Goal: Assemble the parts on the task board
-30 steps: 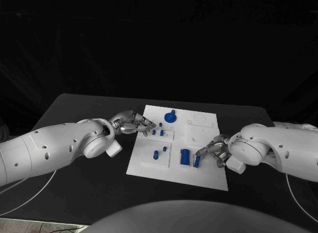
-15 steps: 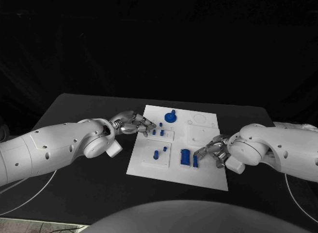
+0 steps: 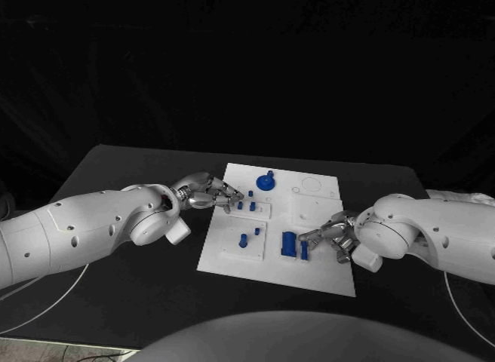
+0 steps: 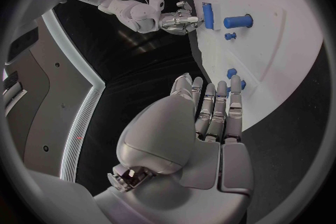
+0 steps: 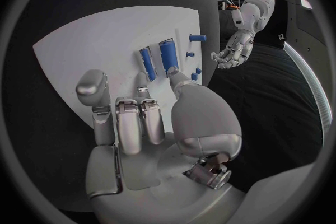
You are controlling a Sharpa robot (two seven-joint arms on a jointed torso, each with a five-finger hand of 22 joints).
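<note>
Viewing from the head camera, I found the task board (image 3: 272, 256) mid-table; left hand (image 3: 207, 194), fingers curled and empty, at its left edge; right hand (image 3: 331, 237) loosely spread beside two upright blue parts (image 3: 288, 243).

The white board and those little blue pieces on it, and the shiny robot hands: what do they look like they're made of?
The task board looks like matte white plastic: flat, even, no glare, with shallow moulded outlines. The blue parts seem to be plastic too, solid in colour with a dull sheen. The left robot hand and right robot hand look like brushed metal or metallic-coated plastic; their silver surfaces catch soft highlights, so I can't tell which.
</note>
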